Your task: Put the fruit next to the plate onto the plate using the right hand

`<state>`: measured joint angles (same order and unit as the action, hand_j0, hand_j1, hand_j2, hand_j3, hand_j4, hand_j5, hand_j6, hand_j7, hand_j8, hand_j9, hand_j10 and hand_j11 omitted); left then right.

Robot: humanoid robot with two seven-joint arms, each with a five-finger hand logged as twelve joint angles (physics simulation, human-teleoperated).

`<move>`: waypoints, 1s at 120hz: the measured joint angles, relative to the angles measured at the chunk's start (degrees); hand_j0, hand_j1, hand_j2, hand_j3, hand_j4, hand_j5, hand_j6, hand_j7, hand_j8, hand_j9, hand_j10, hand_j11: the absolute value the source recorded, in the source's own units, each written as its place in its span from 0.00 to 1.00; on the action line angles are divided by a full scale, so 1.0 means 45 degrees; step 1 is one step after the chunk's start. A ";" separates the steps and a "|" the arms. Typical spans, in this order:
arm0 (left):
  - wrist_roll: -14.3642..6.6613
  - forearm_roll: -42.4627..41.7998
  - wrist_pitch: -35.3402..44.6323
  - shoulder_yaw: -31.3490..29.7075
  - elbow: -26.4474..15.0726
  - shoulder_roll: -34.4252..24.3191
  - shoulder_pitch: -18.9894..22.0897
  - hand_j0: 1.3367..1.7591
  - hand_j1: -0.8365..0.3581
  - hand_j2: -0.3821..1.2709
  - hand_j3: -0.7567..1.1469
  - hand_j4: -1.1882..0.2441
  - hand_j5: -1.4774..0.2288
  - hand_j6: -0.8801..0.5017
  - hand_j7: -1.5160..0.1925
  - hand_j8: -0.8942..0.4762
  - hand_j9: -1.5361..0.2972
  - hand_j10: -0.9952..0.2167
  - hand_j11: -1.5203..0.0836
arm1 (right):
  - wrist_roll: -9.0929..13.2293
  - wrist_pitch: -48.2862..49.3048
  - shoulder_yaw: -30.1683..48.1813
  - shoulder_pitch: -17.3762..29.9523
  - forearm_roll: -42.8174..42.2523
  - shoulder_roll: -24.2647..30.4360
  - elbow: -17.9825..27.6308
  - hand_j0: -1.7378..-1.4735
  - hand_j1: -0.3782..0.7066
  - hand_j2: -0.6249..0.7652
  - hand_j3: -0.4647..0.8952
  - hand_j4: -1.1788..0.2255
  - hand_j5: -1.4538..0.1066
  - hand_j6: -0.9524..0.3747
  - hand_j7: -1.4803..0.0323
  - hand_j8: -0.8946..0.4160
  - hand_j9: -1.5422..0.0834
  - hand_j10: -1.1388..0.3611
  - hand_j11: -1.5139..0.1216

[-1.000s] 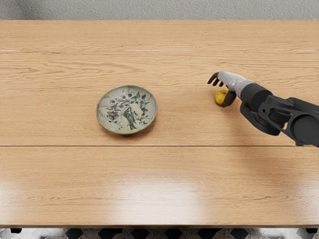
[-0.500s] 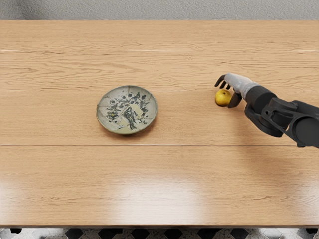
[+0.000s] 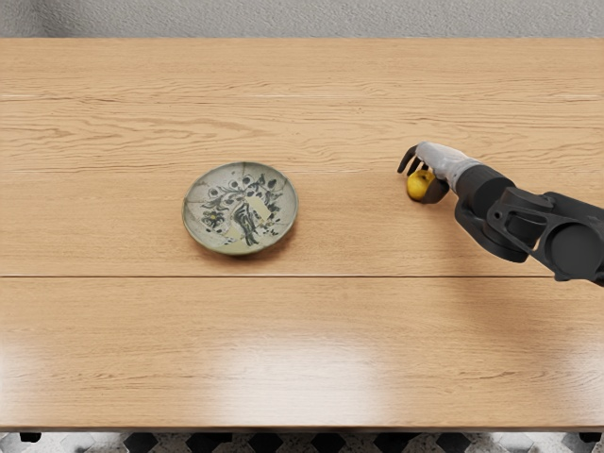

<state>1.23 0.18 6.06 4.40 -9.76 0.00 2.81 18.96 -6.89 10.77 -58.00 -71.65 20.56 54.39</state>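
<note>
A small yellow fruit (image 3: 415,186) lies on the wooden table, well to the right of the patterned ceramic plate (image 3: 240,208). My right hand (image 3: 419,177) comes in from the right edge and sits over the fruit. Its dark fingers (image 3: 407,162) arch past the fruit's far side, and the thumb lies on the fruit's near right side. The fingers are spread and have not closed on the fruit, which rests on the table. The hand hides the fruit's upper right part. Nothing lies on the plate.
The wooden tabletop (image 3: 311,321) stretches wide between the fruit and the plate. My dark right forearm (image 3: 528,225) lies over the table's right side.
The right hand drew back to the right half a second ago, uncovering the fruit. It has now moved left again over the fruit. The fruit and the plate have stayed put.
</note>
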 joint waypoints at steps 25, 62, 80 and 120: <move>0.0000 0.0000 0.0000 0.0000 0.0000 0.0000 0.0000 0.76 0.99 0.23 0.40 0.83 0.87 0.64 0.89 0.65 0.84 0.82 0.95 | 0.0015 -0.0023 0.0023 0.0000 0.0005 -0.0027 0.0000 0.31 0.60 0.53 0.34 0.43 0.46 0.36 0.49 0.38 0.50 0.39 0.48; 0.0000 0.0000 0.0000 0.0001 0.0000 0.0000 0.0000 0.76 0.99 0.23 0.40 0.83 0.87 0.64 0.89 0.65 0.84 0.82 0.95 | 0.0008 -0.0022 0.0039 0.0016 -0.0001 -0.0009 0.0005 0.32 0.61 0.54 0.34 0.39 0.43 0.39 0.45 0.41 0.46 0.41 0.44; 0.0000 0.0000 0.0000 0.0000 0.0000 0.0000 0.0000 0.76 0.99 0.23 0.40 0.83 0.87 0.64 0.89 0.65 0.84 0.82 0.95 | 0.0008 -0.0008 0.0163 -0.0030 0.0061 0.0141 0.0222 0.31 0.60 0.60 0.34 0.39 0.41 0.34 0.44 0.38 0.45 0.38 0.42; 0.0000 0.0000 0.0000 0.0000 0.0000 0.0000 0.0000 0.76 0.99 0.23 0.40 0.83 0.87 0.64 0.89 0.65 0.84 0.82 0.95 | 0.0122 0.0104 0.0739 -0.0054 0.0121 0.1641 0.2994 0.30 0.59 0.65 0.34 0.39 0.40 0.31 0.44 0.35 0.43 0.36 0.41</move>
<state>1.23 0.18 6.06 4.40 -9.76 0.00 2.81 19.51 -6.42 14.09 -58.25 -71.10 27.95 67.86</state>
